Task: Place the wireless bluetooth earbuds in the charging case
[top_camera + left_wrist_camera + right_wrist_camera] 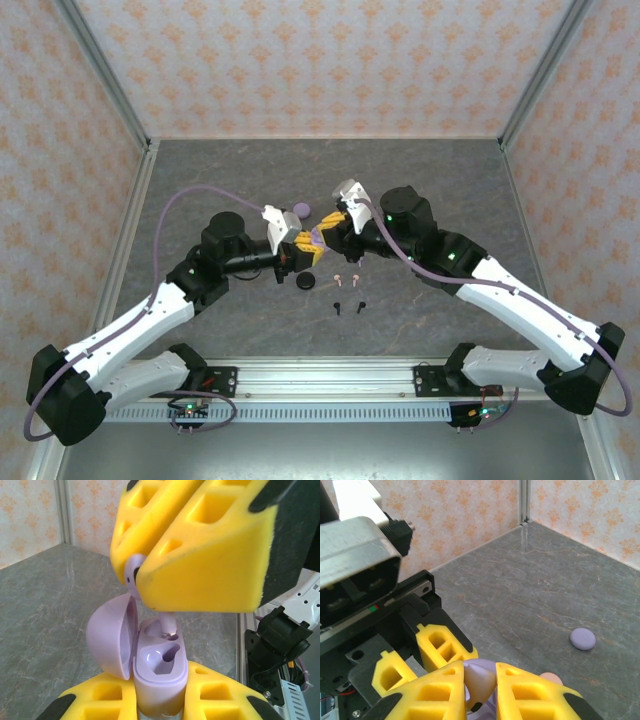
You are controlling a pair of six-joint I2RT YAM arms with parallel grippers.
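Well, my left gripper (160, 702) is clamped on the base of the open lilac case (161, 675). Its lid (107, 635) is swung back, and the case looks lifted off the table (450, 190), about midway between my two arms. My right gripper (480, 674) is pinched on a lilac earbud (168, 621). Its head sits between the yellow pads and its stem points down, the tip at the mouth of the far socket. I judge it not yet seated, since most of the stem shows. The near socket (159, 661) is empty. So by my reckoning the job is early: this bud has to go home, and this case needs a second one. Loose on the table just in front of my grippers lie two pink earbuds (339, 277) and, nearer my bases, two black earbuds (339, 306), none of them in anything. A lilac disc (301, 210) and a black disc (307, 281) rest nearby, both shut. Whether either holds buds I cannot tell.
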